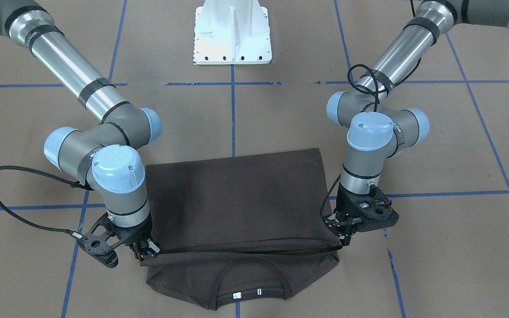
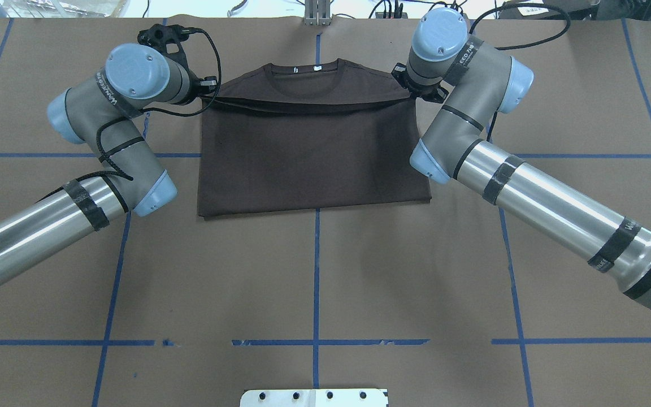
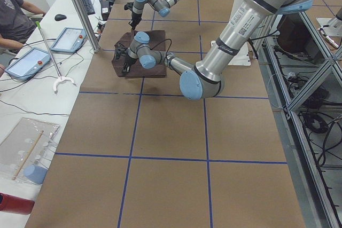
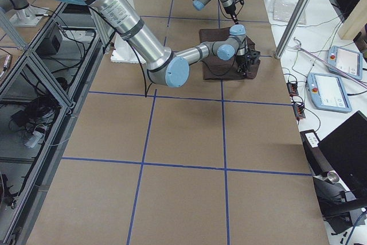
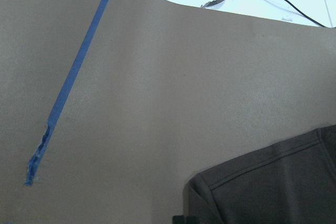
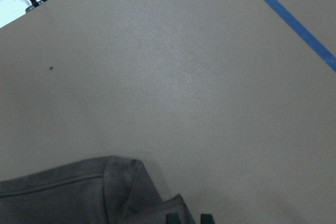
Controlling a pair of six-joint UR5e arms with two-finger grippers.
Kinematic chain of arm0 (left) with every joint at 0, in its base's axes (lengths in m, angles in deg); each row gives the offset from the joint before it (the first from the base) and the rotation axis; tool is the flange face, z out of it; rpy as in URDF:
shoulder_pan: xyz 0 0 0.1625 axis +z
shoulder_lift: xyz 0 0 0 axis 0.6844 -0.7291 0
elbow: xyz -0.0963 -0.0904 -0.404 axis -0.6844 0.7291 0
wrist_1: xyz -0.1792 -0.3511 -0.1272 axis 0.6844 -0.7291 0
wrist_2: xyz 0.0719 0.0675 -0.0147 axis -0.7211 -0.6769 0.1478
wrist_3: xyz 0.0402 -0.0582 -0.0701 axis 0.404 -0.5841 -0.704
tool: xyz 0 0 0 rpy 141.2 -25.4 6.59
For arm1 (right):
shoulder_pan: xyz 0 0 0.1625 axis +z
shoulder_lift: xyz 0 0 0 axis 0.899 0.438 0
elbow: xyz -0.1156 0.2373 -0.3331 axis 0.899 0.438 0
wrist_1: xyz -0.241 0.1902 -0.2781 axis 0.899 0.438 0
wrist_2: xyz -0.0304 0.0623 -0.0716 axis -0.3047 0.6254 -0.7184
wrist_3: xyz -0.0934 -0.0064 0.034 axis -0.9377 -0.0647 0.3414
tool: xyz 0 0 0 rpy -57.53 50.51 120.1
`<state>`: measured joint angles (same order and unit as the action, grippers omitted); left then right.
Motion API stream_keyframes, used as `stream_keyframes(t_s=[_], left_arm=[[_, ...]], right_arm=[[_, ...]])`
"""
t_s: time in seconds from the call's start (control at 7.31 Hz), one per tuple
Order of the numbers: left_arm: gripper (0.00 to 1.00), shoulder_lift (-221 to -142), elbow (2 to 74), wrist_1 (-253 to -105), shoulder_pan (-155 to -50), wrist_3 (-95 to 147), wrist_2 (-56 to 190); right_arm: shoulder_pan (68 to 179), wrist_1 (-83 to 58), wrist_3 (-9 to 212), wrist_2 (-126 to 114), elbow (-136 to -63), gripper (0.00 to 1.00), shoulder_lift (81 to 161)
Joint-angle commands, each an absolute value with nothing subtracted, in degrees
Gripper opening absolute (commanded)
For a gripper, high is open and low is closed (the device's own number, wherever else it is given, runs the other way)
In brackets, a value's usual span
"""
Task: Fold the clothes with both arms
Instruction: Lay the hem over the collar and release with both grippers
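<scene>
The dark brown T-shirt (image 1: 237, 198) (image 2: 311, 152) lies folded on the brown table, its lower half drawn up over the chest. The ribbed collar (image 1: 250, 265) and white tags (image 1: 237, 295) still show beyond the folded edge. That edge runs taut between the two grippers. My left gripper (image 1: 344, 238) (image 2: 208, 90) is shut on the shirt's edge at one corner. At the other corner my right gripper (image 1: 150, 249) (image 2: 410, 90) is starting to open on it. Each wrist view catches only a corner of the shirt (image 5: 273, 187) (image 6: 79, 192) low in the frame.
The white pedestal (image 1: 232, 33) (image 2: 314, 397) stands at the robot's side of the table. Blue tape lines (image 2: 316, 282) cross the brown surface. Beyond the far table edge are cables (image 2: 382, 8), control tablets (image 3: 67, 38) and a seated person (image 3: 13, 17).
</scene>
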<state>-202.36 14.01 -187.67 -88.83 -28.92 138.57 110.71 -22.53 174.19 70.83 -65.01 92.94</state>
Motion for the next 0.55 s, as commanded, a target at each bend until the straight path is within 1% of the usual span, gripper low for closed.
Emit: stream_keyframes(t_s=[0.0,0.27,0.41], left_arm=[[0.52,-201.8,13.8,-191.1,-89.1,-29.1,138.7],[0.54,-201.6,14.2,-193.4,-89.2,-29.5,138.9],[0.54,-201.1,14.3,-193.5,-89.2,-29.3,139.0]], right_arm=[[110.7,-22.5,175.1,71.2,-69.5,0.7,94.5],[106.0,-22.2,179.9,71.4,-88.3,0.75,109.1],[102.8,-22.1,184.6,71.3,-94.4,0.76,114.0]])
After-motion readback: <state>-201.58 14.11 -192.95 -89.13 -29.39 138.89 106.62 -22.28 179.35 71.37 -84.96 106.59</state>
